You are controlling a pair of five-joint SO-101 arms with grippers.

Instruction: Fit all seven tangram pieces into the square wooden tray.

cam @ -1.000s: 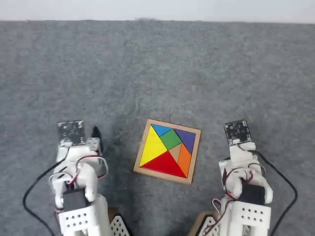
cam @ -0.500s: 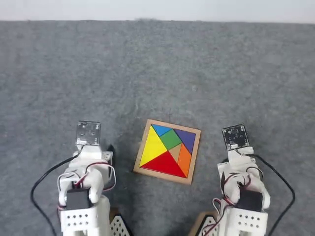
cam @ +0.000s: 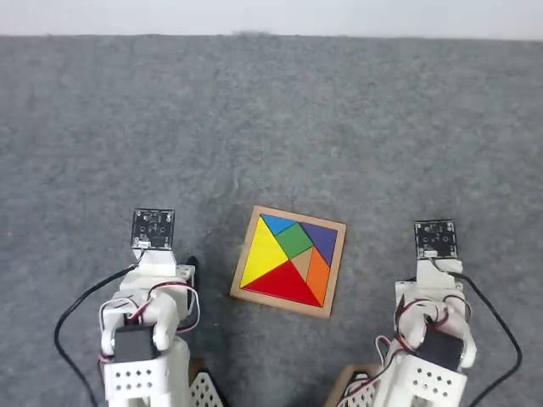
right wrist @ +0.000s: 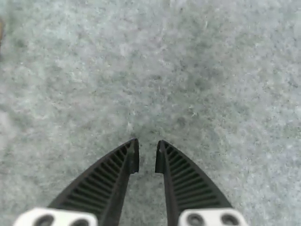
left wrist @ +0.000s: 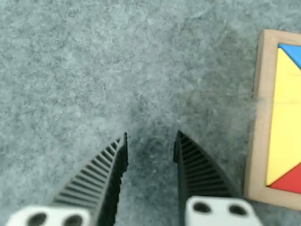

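The wooden tray (cam: 333,271) sat on the grey mat (cam: 271,119) with all seven tangram pieces (cam: 288,259) inside. At its 9 o'clock, the left gripper (left wrist: 150,141) was partly open and empty. At 3 o'clock, the right gripper (right wrist: 146,148) was open just a crack and empty too.

I run two arms of white printed plastic. The left arm (cam: 140,318) and the right arm (cam: 433,335) each have a dark motor block (cam: 130,343) set into the shell and a small square black circuit board (cam: 153,228) at the tip. Thin red and white wires (cam: 161,284) loop over the upper joints, and a thicker black cable (cam: 68,318) curves out along each arm's outer side. Each base (cam: 136,380) is white with rows of small round holes. On my wrist feeds, the left end effector (left wrist: 151,136) and the right end effector (right wrist: 146,142) show black fingers that taper to points. Their inner faces are ribbed, and they sit in white mounts (left wrist: 221,211) with round holes.
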